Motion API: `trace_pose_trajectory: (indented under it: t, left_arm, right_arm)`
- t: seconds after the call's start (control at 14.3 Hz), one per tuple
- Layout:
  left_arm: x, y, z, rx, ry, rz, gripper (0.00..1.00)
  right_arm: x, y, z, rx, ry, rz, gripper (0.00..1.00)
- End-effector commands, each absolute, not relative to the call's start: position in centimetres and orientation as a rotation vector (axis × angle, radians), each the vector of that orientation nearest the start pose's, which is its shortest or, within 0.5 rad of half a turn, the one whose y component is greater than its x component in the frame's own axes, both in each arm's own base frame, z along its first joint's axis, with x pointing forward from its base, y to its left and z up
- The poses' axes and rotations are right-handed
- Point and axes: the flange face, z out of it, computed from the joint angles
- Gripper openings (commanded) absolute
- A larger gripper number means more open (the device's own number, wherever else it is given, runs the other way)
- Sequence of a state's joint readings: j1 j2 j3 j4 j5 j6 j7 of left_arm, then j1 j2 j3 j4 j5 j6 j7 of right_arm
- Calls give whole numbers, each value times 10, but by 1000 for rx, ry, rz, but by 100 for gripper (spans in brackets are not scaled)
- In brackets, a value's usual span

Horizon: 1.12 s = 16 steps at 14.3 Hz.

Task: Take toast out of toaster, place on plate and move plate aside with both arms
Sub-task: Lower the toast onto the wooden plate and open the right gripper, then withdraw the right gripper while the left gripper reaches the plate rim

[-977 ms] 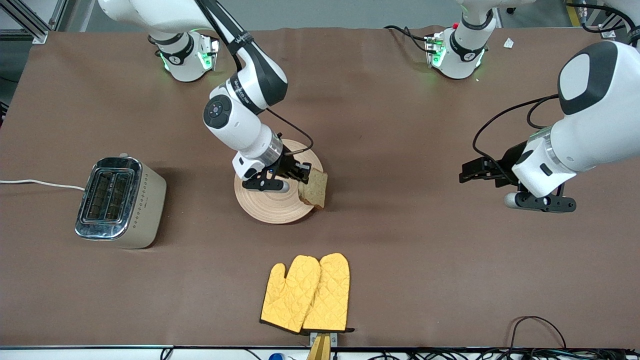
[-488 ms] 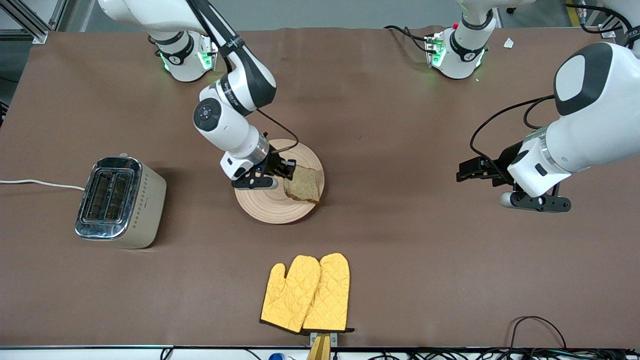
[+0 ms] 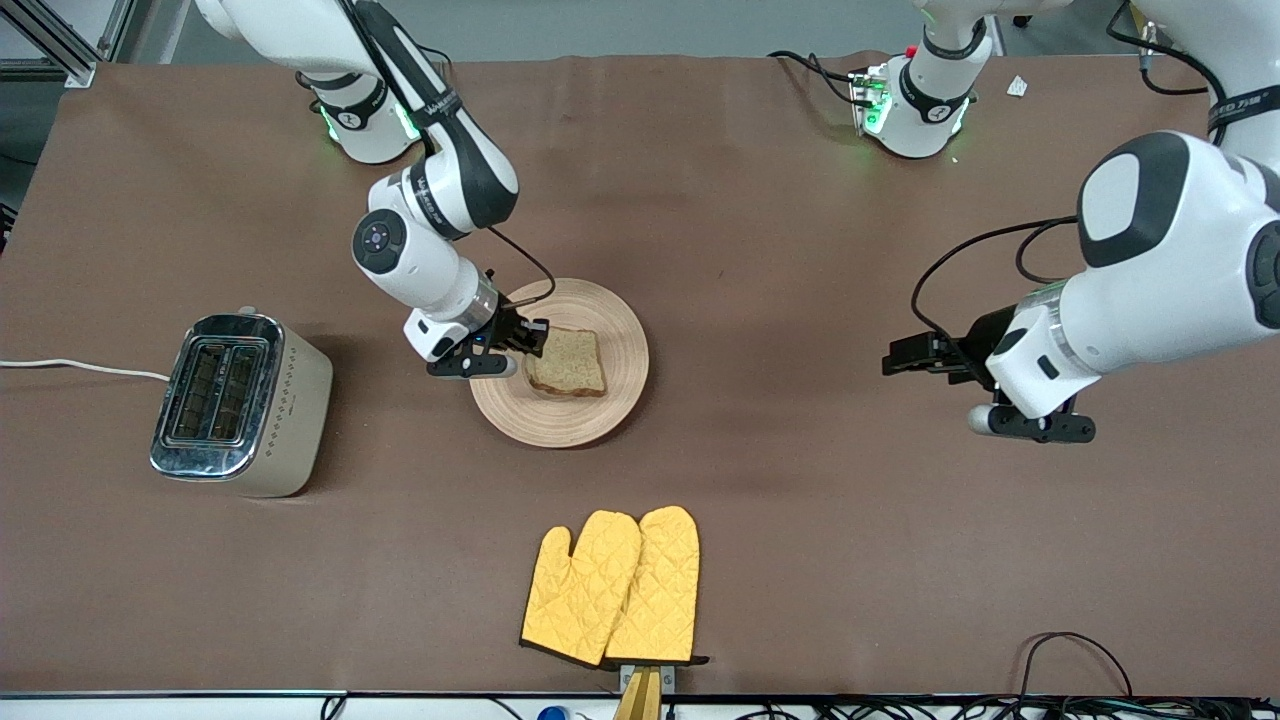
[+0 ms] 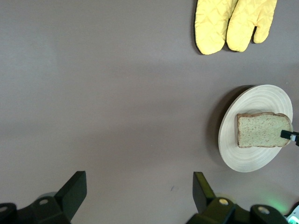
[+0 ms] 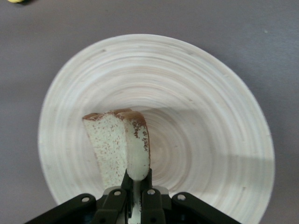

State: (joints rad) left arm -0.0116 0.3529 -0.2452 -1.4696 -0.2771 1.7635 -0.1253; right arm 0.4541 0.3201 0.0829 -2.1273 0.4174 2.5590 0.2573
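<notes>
The toast (image 3: 567,362), a speckled tan slice with darker crust, lies nearly flat over the middle of the round pale wooden plate (image 3: 612,398). I cannot tell whether it touches the plate. My right gripper (image 3: 530,347) is shut on the toast's edge, at the plate's rim toward the right arm's end. In the right wrist view its fingers pinch the toast (image 5: 116,144) at the right gripper (image 5: 138,179), over the plate (image 5: 205,112). My left gripper (image 3: 900,358) hangs open over bare table toward the left arm's end; the left wrist view shows the left gripper (image 4: 138,184) wide apart, with the plate (image 4: 252,156) and toast (image 4: 260,130) farther off.
A chrome toaster (image 3: 235,400) with a white cord (image 3: 80,367) stands toward the right arm's end. Two yellow quilted oven mitts (image 3: 615,585) lie nearer to the front camera than the plate, also seen as mitts (image 4: 233,23) in the left wrist view.
The right arm has drawn back toward its own end and tipped the toast from upright at the plate's rim to nearly flat over the plate's middle. The left gripper has drifted slightly toward the plate.
</notes>
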Motion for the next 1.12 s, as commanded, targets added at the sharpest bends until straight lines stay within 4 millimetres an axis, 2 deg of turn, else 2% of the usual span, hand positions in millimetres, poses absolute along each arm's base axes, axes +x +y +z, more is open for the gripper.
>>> trace_pose_trajectory:
  t: [0.0,0.14,0.21,0.28,0.42,0.56,0.63,0.77,1.05]
  left_arm:
    - [642,-182,469,-3541,83,243,100]
    - [645,-191,456,-3568,85,257,100]
    - [648,-192,449,-3570,79,255,100]
    - [648,-205,441,-3582,93,264,100]
    - [651,-214,424,-3601,82,284,100]
    - [651,-231,413,-3624,100,279,100]
    - [654,-238,408,-3659,73,270,100]
    - [657,-253,395,-3714,26,260,100]
    - [658,-290,359,-3783,-52,246,97]
  right_arm:
    - [494,269,261,-2848,95,24,0]
    - [492,262,256,-2853,112,50,2]
    - [488,256,250,-2861,125,74,8]
    - [486,251,248,-2865,131,102,31]
    - [488,237,259,-2860,145,173,71]
    - [487,231,280,-2856,135,198,93]
    - [489,224,292,-2856,133,191,100]
    - [496,199,313,-2903,93,160,100]
    - [521,111,349,-2956,170,127,100]
